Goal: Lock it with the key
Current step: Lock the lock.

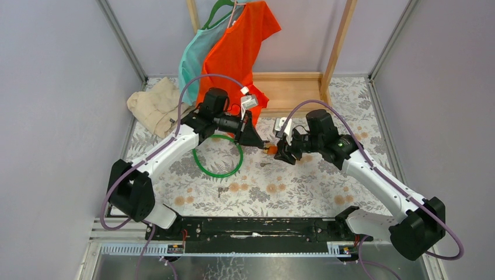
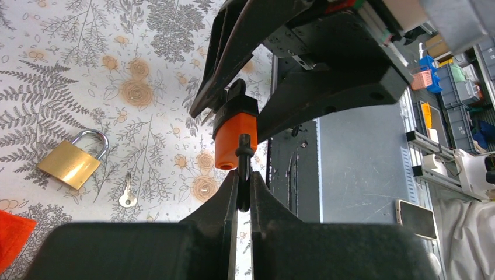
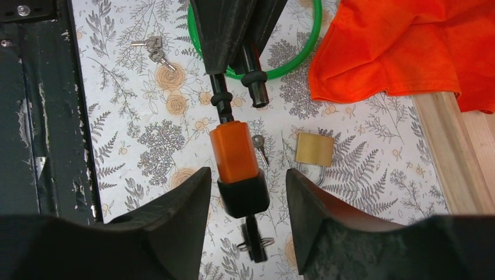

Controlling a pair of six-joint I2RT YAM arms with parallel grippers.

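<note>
my left fingers (image 1: 257, 141) pinched the key (image 3: 232, 149) by its thin black end above the counter (image 3: 146, 146); my right fingers (image 1: 279, 153) stood apart around its capped end.

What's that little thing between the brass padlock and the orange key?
A small bare metal key lies between the brass padlock and the orange key; the right wrist view shows it.

Left gripper (image 2: 244, 182) clamped, right gripper (image 3: 246, 178) spread
</note>
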